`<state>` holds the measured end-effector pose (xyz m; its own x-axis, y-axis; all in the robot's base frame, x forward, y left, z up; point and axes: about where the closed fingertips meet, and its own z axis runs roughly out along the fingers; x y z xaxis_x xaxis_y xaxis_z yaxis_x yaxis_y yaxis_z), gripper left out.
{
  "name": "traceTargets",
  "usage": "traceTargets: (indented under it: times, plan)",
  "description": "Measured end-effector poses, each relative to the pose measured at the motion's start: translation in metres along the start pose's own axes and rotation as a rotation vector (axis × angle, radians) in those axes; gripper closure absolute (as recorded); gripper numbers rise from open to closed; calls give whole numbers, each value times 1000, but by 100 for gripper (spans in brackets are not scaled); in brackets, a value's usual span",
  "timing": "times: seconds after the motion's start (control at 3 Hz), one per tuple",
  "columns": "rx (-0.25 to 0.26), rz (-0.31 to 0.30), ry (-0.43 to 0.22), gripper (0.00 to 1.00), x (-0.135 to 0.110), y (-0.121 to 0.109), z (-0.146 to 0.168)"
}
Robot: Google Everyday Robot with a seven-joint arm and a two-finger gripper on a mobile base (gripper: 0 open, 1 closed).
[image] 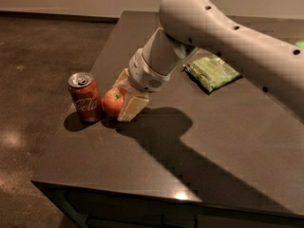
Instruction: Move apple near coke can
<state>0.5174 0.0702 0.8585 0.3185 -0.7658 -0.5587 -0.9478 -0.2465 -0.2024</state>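
Note:
The red coke can [85, 97] stands upright near the left edge of the dark table [199, 141]. The small red-orange apple [112, 102] sits on the table right beside the can, on its right side. My gripper [124, 99] is low over the table with its pale fingers [132, 107] on either side of the apple, opening to let it go. The big grey arm reaches in from the upper right.
A green snack bag [211, 71] lies on the table behind the arm, toward the back right. The table's left edge runs just left of the can, and its front edge [142, 194] is near. Brown floor lies to the left.

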Motion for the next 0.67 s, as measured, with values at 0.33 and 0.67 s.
traceTargets:
  times: [0.33,0.67]
  plan:
    - [-24,-12,-5,37,-5,9,10]
    - [-37,-16,-6,15,-7,14,17]
